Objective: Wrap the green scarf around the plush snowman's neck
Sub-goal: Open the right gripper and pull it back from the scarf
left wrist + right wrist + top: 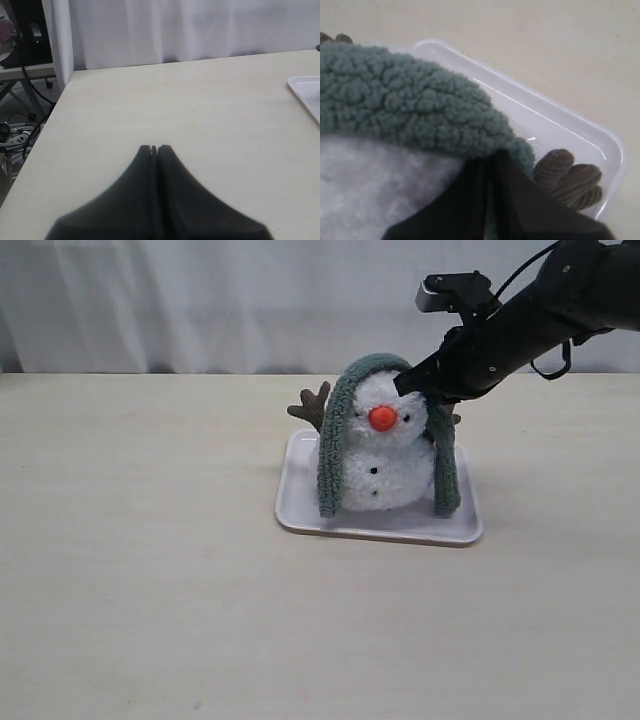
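The plush snowman (pixel 385 465) stands upright on a white tray (pixel 300 502), orange nose facing the camera. The green scarf (pixel 335 440) lies draped over its head like an arch, one end hanging down each side to the tray. My right gripper (pixel 415 385) is at the head's upper right, shut on the green scarf (pixel 415 102) where it bends over the white plush (pixel 375 185); the jaws (pixel 492 157) pinch the fuzzy edge. A brown branch arm (pixel 570 177) shows beside them. My left gripper (pixel 154 148) is shut, empty, over bare table.
The tray's rim (pixel 530 100) runs close behind the snowman. Its corner (pixel 306 90) shows at the edge of the left wrist view. The table's left edge (pixel 55 107) drops off to cables and a stand. A white curtain hangs behind.
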`<state>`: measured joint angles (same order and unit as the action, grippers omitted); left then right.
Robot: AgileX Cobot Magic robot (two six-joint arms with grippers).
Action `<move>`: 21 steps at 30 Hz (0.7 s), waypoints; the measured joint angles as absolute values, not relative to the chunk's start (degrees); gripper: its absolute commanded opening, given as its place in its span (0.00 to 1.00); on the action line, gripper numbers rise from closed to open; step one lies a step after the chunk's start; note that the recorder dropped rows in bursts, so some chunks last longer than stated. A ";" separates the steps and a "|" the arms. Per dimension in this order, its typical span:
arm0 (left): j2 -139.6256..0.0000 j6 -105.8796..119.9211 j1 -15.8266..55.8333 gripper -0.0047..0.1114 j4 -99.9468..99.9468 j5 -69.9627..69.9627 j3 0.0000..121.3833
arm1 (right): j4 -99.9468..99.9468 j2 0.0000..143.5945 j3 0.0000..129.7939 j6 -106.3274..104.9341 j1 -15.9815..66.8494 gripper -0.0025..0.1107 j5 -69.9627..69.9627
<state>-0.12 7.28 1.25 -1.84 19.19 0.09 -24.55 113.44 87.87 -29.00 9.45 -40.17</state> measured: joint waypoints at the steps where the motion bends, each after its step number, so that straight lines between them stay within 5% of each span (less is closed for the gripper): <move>1: -0.12 7.28 1.25 0.04 -1.84 19.19 0.09 | -24.55 113.89 87.87 -29.00 9.45 0.06 -40.27; 21: -0.12 7.28 1.25 0.04 -1.84 19.19 0.09 | -23.87 107.43 87.87 -29.30 9.45 0.06 -44.81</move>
